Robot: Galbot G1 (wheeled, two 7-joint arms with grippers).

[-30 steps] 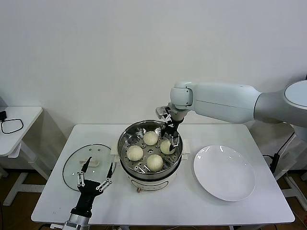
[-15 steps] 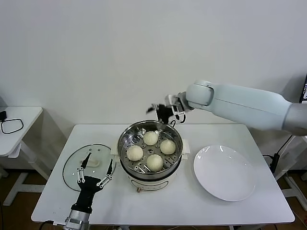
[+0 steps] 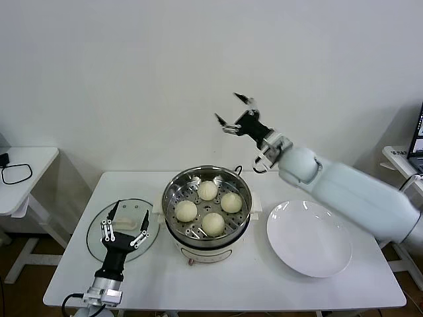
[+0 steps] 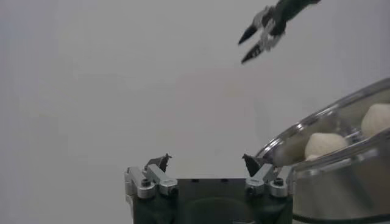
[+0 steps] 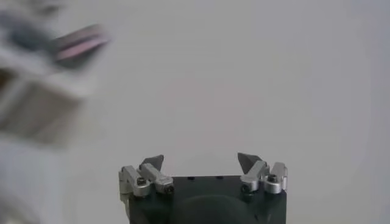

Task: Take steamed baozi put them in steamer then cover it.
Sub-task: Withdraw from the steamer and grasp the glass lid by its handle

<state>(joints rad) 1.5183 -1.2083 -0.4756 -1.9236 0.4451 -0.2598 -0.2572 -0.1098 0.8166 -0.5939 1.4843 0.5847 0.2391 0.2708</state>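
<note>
At the far left edge of the head view a small side table (image 3: 26, 173) stands apart from the white worktop (image 3: 264, 277), carrying a loop of black cable (image 3: 16, 173) that has no part in the job. Lower left on the worktop, the cover (image 3: 122, 230) lies flat, its cream-white handle (image 3: 131, 221) facing up. The left tool (image 3: 123, 227) hovers directly over that handle with its fingers spread wide, one on each side, which reads as a line-up for a top grasp; the tips are well clear of the glass. In the left wrist view the same tool (image 4: 207, 164) shows its two tips well apart and empty, with the steamer wall close by.

At the centre sits the steamer (image 3: 173, 191) on its white base, its lid off. All four steamed baozi (image 3: 213, 224) rest on the perforated tray inside, spaced evenly so none press together, so loading looks done and only covering seems left.

Right of centre and high in the frame, the right tool (image 3: 234, 113) is raised well above the steamer rim against the wall, fingers open wide and holding nothing. That height clears the pot mouth, leaving room for the cover to come across. The right wrist view shows the right tool (image 5: 200, 162) with tips apart and only blank wall ahead.

Lower right, a flat white plate (image 3: 309, 238) lies bare on the worktop just beside the steamer.
</note>
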